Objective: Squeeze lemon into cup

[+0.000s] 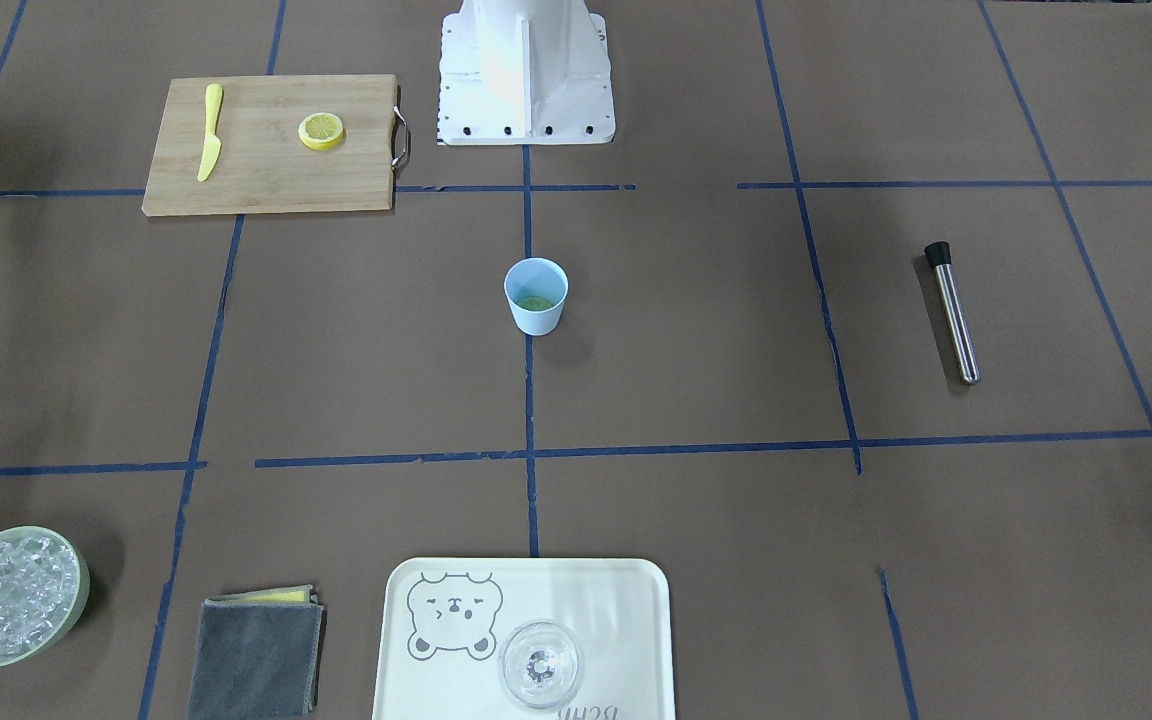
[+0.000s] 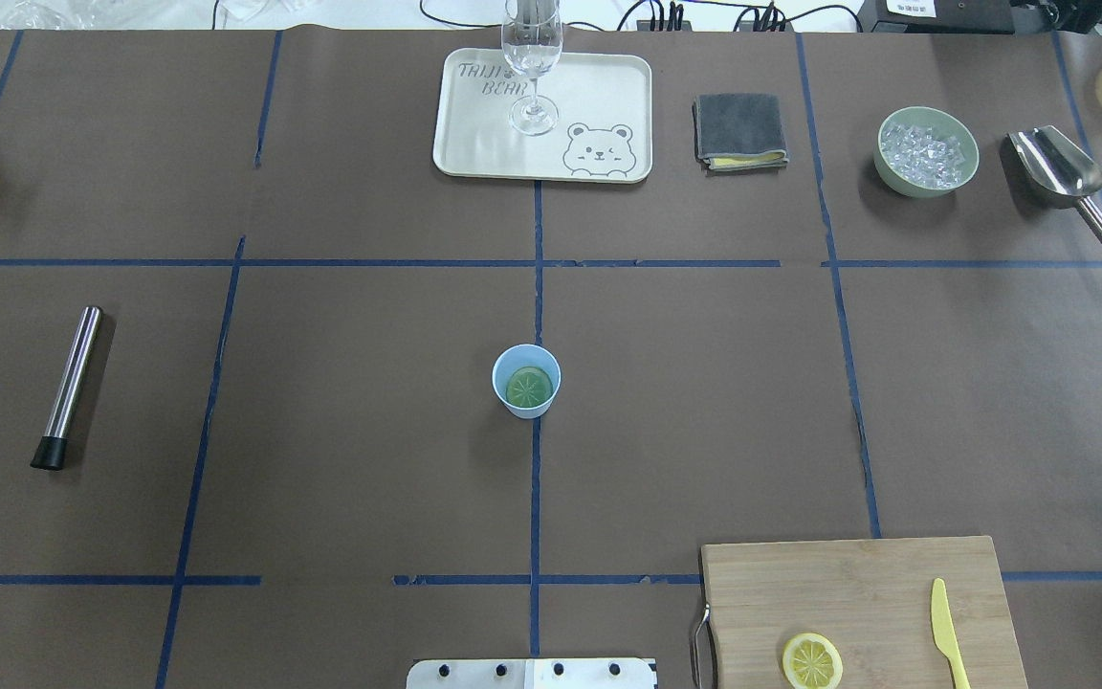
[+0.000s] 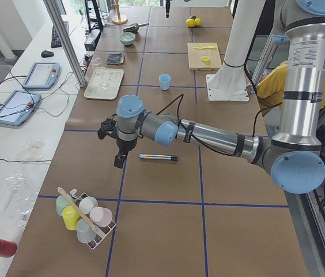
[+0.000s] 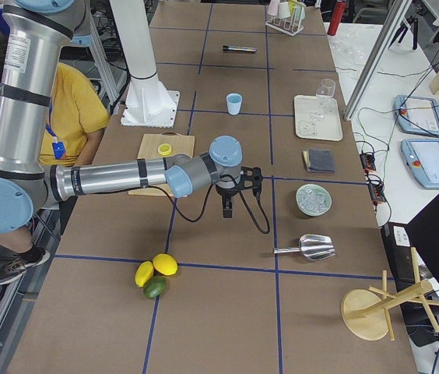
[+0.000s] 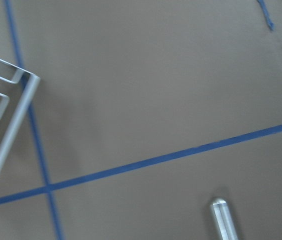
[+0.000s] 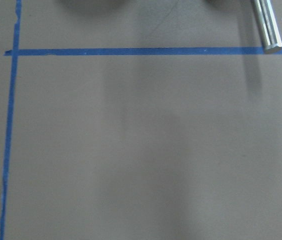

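Note:
The light-blue cup (image 1: 536, 318) (image 2: 502, 379) stands upright at the table's centre on the blue tape line. One lime slice (image 2: 529, 387) lies flat in its bottom and looks greenish there. A lemon slice (image 1: 321, 130) (image 2: 811, 661) rests on the wooden cutting board (image 1: 266, 175). Both arms are far from the cup. The left gripper (image 3: 118, 160) hangs over the table's left end near a steel rod, and the right gripper (image 4: 227, 209) hangs over the right end. I cannot tell whether either is open or shut. Neither wrist view shows fingers.
A yellow knife (image 1: 210, 132) lies on the board. A steel rod (image 1: 954, 312), a bear tray (image 1: 636, 610) with a clear glass (image 1: 540, 665), a grey cloth (image 1: 256, 655), a bowl of ice (image 1: 11, 597) and a metal scoop (image 2: 1058, 172) sit around the table. A cup rack (image 3: 84, 216) stands at the left end.

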### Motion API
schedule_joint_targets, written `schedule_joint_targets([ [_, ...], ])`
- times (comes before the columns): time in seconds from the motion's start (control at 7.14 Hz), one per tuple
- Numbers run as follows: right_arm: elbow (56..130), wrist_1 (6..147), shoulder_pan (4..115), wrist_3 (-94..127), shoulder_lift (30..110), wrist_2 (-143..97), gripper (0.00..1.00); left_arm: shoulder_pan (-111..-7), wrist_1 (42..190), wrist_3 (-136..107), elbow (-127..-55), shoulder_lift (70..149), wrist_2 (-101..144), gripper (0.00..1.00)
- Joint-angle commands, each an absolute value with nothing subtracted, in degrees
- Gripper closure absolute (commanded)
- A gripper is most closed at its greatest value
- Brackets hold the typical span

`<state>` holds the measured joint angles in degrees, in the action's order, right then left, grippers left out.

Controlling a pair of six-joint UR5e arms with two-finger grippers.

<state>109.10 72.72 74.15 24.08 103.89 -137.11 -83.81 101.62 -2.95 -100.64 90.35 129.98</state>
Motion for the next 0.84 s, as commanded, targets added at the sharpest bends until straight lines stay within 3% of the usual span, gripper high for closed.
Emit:
schedule_joint_targets([
  [0.0,107.23,83.59,81.61,4.50,104.24,-137.29,0.00,-89.90,101.34,9.44,-97.57,87.02,133.24,0.00],
  [0.28,108.28,93.49,86.73,-6.39,103.19,-137.29,0.00,-90.18,100.81,9.75,-95.29,84.12,133.59,0.00],
  [0.7,107.58,93.78,86.31,-5.63,102.65,-137.19,0.00,-90.09,93.97,7.56,-97.11,84.11,135.35,0.00],
])
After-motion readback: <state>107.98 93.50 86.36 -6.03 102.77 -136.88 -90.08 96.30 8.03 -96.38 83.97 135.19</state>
